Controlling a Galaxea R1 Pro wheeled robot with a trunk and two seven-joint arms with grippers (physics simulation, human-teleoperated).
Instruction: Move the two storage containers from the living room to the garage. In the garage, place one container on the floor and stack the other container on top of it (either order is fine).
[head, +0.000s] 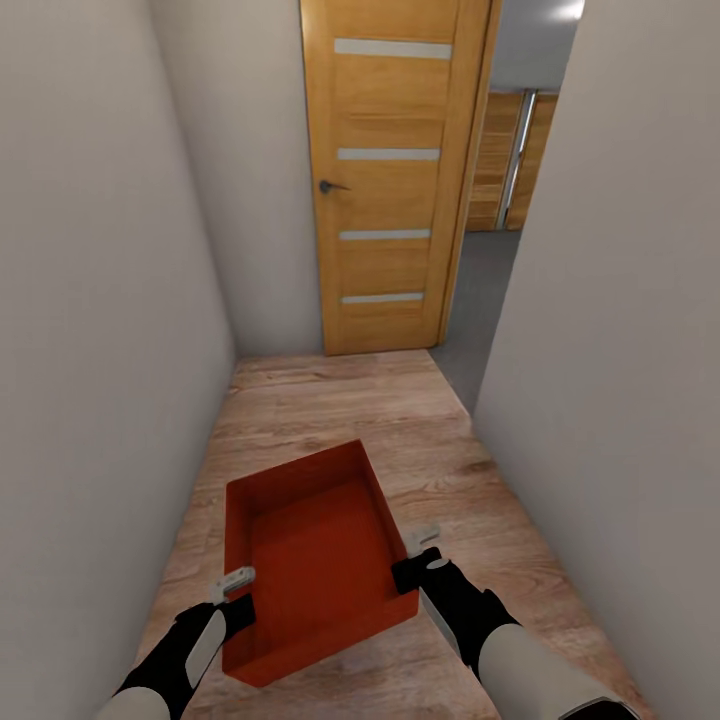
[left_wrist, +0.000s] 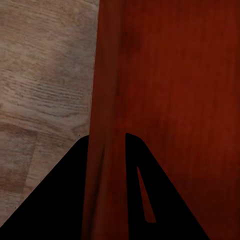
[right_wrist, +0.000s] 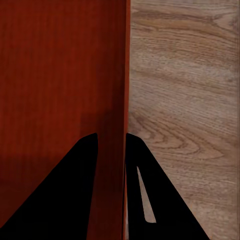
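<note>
Narrow hall, wood floor (head: 330, 420); door (head: 390, 180) far ahead w/ grey floor thru gap at right. Bin (head: 315, 560) held near, centred. L gripper (head: 236, 588) & R gripper (head: 424, 552) each clamp a side wall (jaws straddle it). Keep bin level, steer right, mind walls.

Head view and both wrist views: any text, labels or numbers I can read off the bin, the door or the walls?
None. The orange-red container, held by the left gripper and right gripper, bears no marking. The wooden door has only plain glass slats; the walls are bare.
</note>
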